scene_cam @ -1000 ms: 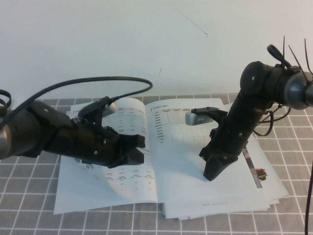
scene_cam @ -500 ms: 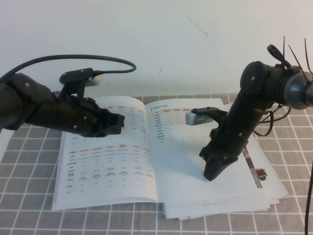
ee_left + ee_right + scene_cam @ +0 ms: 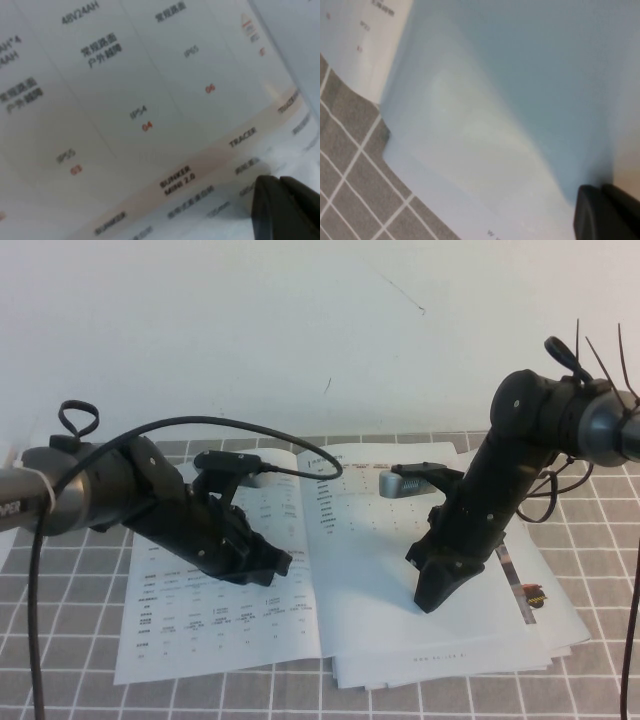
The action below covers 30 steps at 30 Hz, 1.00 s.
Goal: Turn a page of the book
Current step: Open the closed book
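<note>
The book lies open and flat on the grey checkered table. The page lies flat on the left side with its small-text tables up; it fills the left wrist view. My left gripper is shut and rests low on this page near the spine, its fingertips together against the print. My right gripper is shut and presses its tip on the blank lower part of the right-hand page, with the closed tip in the right wrist view.
Loose printed sheets stick out from under the book at the right and front. The left arm's black cable loops over the top of the book. The checkered tablecloth surrounds it; a white wall stands behind.
My left arm has swung from the back left, above the page, down and right onto the left page near the spine. The page lies flatter. The right arm has not moved.
</note>
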Motion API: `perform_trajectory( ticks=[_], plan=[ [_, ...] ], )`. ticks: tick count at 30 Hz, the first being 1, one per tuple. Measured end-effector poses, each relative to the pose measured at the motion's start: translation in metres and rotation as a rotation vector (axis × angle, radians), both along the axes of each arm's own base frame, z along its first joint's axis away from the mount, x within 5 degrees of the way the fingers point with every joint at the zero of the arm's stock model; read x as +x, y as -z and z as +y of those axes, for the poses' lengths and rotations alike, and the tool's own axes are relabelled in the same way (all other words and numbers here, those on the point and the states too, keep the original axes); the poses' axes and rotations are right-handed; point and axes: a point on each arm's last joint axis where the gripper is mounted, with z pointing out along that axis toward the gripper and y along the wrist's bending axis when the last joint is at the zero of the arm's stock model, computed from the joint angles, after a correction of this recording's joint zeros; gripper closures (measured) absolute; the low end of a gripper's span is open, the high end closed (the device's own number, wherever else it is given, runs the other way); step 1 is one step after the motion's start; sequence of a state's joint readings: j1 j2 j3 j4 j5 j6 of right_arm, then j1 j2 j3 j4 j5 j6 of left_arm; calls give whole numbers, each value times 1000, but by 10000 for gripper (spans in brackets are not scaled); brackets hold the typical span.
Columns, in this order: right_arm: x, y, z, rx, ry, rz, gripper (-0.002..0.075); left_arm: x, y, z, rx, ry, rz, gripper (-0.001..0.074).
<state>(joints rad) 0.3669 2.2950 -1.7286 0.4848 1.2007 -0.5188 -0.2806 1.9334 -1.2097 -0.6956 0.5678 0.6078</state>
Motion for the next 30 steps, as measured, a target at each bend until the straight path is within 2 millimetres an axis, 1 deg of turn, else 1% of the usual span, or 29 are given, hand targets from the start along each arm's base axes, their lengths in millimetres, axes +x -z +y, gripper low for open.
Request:
perform_trajectory(
  ticks=[4,12,15,17,18,20,21,23,25,26,27,28,29,30],
  plan=[
    [1,3,1,7,3,12,726,1,7,2,34,15,9,738],
    [1,3,1,12,8,17,726,1,8,2,41,17,8,738],
    [2,-1,1,12,6,6,726,1,2,2,40,18,-11,738],
    [2,-9,1,11,0,-21,726,-1,-12,3,40,26,-57,738],
    [3,-17,1,13,-3,-43,726,-2,-21,4,39,29,-86,738],
    [4,-41,1,25,-10,-107,727,-5,-45,6,35,31,-162,738],
    [4,-58,0,33,-13,-152,727,-7,-56,7,35,33,-193,738],
    [2,-92,-2,44,-21,-244,727,-15,-83,10,36,45,-270,738],
    [-3,-127,-7,53,-26,-338,727,-23,-104,14,44,55,-336,738],
    [-9,-150,-11,53,-30,-398,727,-30,-121,16,44,58,-386,738],
    [-15,-168,-15,51,-33,-445,727,-36,-133,18,47,61,-422,738],
    [-22,-185,-19,46,-36,-492,727,-43,-147,21,46,64,-465,738],
    [-25,-191,-21,44,-37,-509,727,-52,-162,24,42,65,-509,738],
    [-36,-214,-28,31,-35,-572,727,-62,-177,27,36,64,-553,738]
  ],
)
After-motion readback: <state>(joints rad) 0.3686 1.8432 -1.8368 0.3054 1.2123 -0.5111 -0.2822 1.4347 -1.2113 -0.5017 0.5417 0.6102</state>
